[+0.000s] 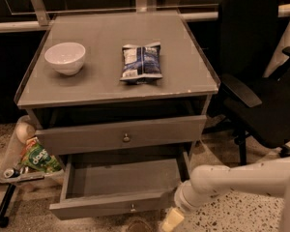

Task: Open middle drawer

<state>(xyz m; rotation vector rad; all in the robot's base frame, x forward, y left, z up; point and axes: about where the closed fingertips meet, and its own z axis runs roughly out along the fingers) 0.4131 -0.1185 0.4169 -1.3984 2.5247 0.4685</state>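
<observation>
Beside the open middle drawer, near a black chair, sits the gripper, grip state unclear.

Just right of the middle drawer, the gripper meets the picture's bottom edge, which cuts off its tip. Its arm leaves at the right edge. The rear of the middle drawer's inside lies hidden under the upper drawer front. Below the middle drawer a brownish round shape is cropped and unidentifiable. To its left, the green packet has print too blurred to read.
</observation>
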